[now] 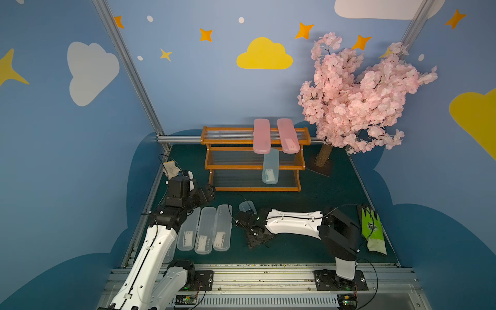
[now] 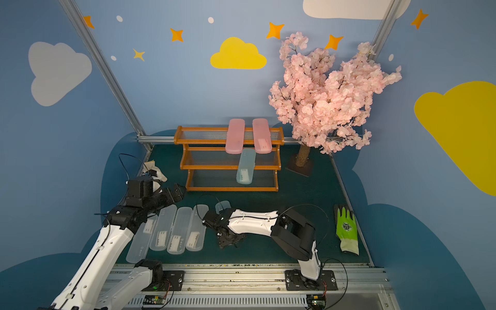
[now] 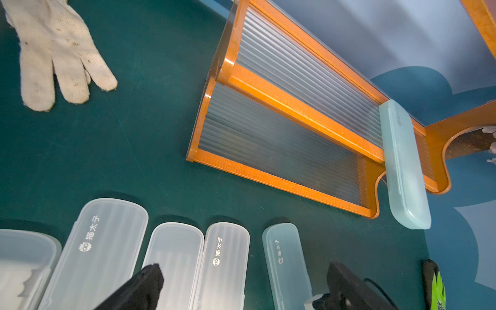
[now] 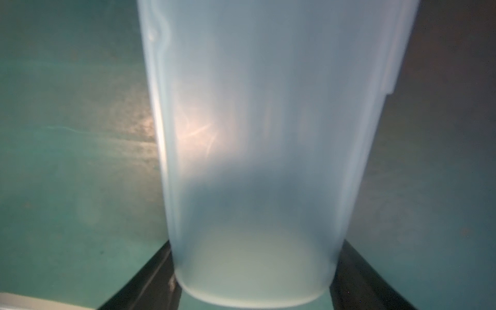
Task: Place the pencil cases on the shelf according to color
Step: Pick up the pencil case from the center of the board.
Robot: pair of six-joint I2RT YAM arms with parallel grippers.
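The orange-brown shelf (image 1: 243, 166) (image 2: 230, 167) stands at the back. Two pink pencil cases (image 1: 261, 136) (image 1: 288, 135) lie across its top tier. A pale blue case (image 1: 270, 167) (image 3: 405, 166) leans over the middle and bottom tiers. Several clear-frosted cases (image 1: 205, 230) (image 2: 179, 229) (image 3: 102, 255) lie side by side on the mat. To their right lies another pale blue case (image 1: 246, 206) (image 3: 284, 257) (image 4: 268, 134), with my right gripper (image 1: 248, 222) (image 4: 256, 249) over it and a finger against each long side. My left gripper (image 1: 212, 191) (image 3: 245, 290) hangs open above the clear cases, empty.
A white glove (image 1: 171, 169) (image 3: 53, 53) lies at the left edge of the green mat. A green glove (image 1: 371, 230) (image 2: 346, 230) lies at its right edge. A pink blossom tree (image 1: 357, 96) stands right of the shelf. Blue walls enclose three sides.
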